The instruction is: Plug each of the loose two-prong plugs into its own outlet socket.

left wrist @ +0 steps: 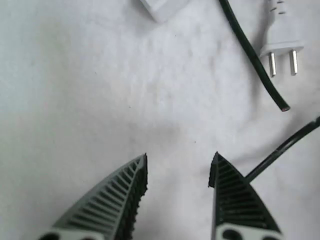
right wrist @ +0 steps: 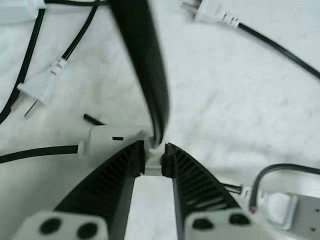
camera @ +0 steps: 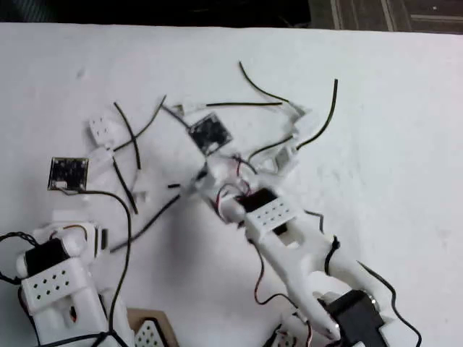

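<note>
Left gripper point(left wrist: 180, 167): nearest the robot's side of the table, low over the white cloth point(left wrist: 90, 90); fingers spread apart, nothing between them.
Loose plug point(left wrist: 282, 40): white, two bare prongs, flat on the cloth ahead of the left fingertips; a cut cord end point(left wrist: 280, 102) lies just beside it.
Right gripper point(right wrist: 154, 149): reached out to the middle of the table; fingers closed on the held plug.
Held plug point(right wrist: 152, 162): small white body pinched between the two fingertips; its black cord point(right wrist: 145, 65) rises steeply from it. Prongs hidden, so their direction cannot be told.
Neighbour socket point(right wrist: 107, 139): white, lying on the cloth, touching or almost touching one right finger.
Right camera board: square plate on the right arm's wrist, not a socket.
Left camera board point(camera: 69, 173): square plate on the left arm's wrist, not a socket.
White block point(camera: 105, 129): probably a socket.
Far plug point(camera: 300, 113): white, on a curved cord, towards the table's far side.
Handling (judged): plugs light and rigid, smooth plastic likely to slip; cords springy and apt to twist a plug off line.
Hold (judged): the flat sides of the body, behind the prongs; never the cord.
</note>
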`<state>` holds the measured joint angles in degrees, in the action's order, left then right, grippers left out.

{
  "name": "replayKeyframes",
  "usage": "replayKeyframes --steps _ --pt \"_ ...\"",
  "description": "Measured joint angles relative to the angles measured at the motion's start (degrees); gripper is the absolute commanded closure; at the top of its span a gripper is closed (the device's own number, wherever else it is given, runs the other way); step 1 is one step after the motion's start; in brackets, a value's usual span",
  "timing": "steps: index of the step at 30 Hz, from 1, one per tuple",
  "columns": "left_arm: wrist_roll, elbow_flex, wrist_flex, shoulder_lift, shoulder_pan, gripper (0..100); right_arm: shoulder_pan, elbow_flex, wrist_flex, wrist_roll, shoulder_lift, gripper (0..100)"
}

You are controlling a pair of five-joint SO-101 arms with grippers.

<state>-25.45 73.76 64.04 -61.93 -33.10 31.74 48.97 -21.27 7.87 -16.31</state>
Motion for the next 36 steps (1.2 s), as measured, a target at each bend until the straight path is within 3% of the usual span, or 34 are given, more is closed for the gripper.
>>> replayKeyframes --steps 7,13,16,20,29,33,36 --pt "0.0 0.0 0.0 0.0 0.09 79 -7.12 -9.76 0.0 0.09 0.62 98.1" --pt "0.0 0.0 0.0 0.0 0.09 79 -16.09 -21.71 0.0 0.09 11.96 97.8" --pt "0.0 0.0 0.0 0.0 0.0 79 -18.29 -25.32 -2.46 0.09 16.88 92.1" --pt "0.0 0.0 0.0 0.0 0.09 79 -18.2 -28.84 -6.86 0.09 18.64 85.0" --pt "0.0 0.0 0.0 0.0 0.09 79 -18.64 -31.91 -22.07 0.0 14.07 85.0" --pt "0.0 0.0 0.0 0.0 0.09 79 -15.3 -30.33 -31.65 -0.18 8.09 85.0" --pt "0.0 0.0 0.0 0.0 0.09 79 -10.99 -25.14 -35.69 -4.31 4.22 85.0"
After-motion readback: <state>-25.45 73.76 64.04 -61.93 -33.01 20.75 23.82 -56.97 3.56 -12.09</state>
